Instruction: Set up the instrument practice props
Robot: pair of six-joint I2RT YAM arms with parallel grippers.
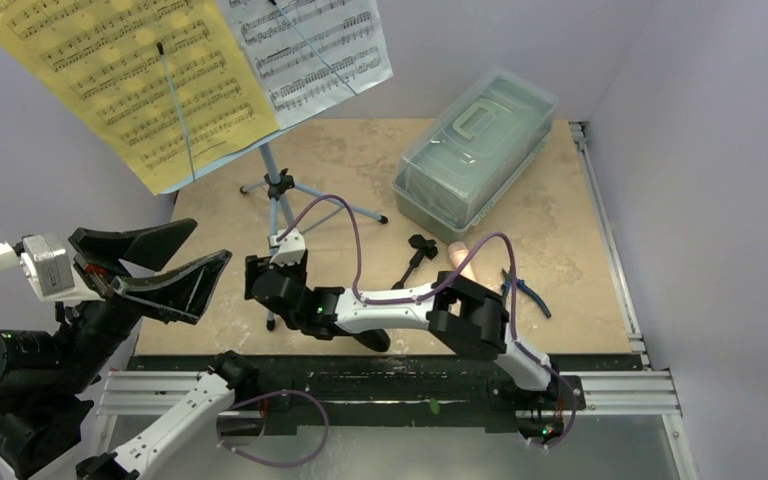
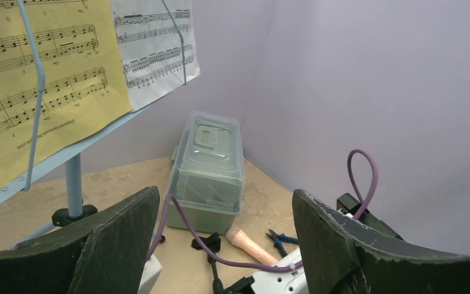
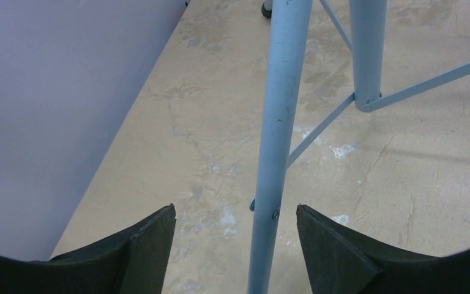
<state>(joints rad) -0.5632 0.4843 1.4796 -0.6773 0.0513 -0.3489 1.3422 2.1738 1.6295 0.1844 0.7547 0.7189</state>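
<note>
The light blue music stand point(image 1: 276, 170) stands at the back left on its tripod, holding a yellow sheet point(image 1: 110, 80) and a white sheet point(image 1: 310, 45). My right gripper point(image 3: 235, 208) is open, low down, with one tripod leg point(image 3: 275, 122) between its fingers and gaps on both sides. My left gripper point(image 1: 210, 243) hangs raised at the left, open and empty. The black mic stand point(image 1: 412, 262) lies flat on the table. The peach-pink microphone point(image 1: 460, 258) lies beside it, and both show in the left wrist view, the mic stand point(image 2: 211, 245) and the microphone point(image 2: 254, 245).
A clear lidded box point(image 1: 475, 145) sits at the back right. Blue-handled pliers point(image 1: 522, 290) lie right of the microphone. Walls close in the table on the left, back and right. My right arm stretches across the near middle of the table.
</note>
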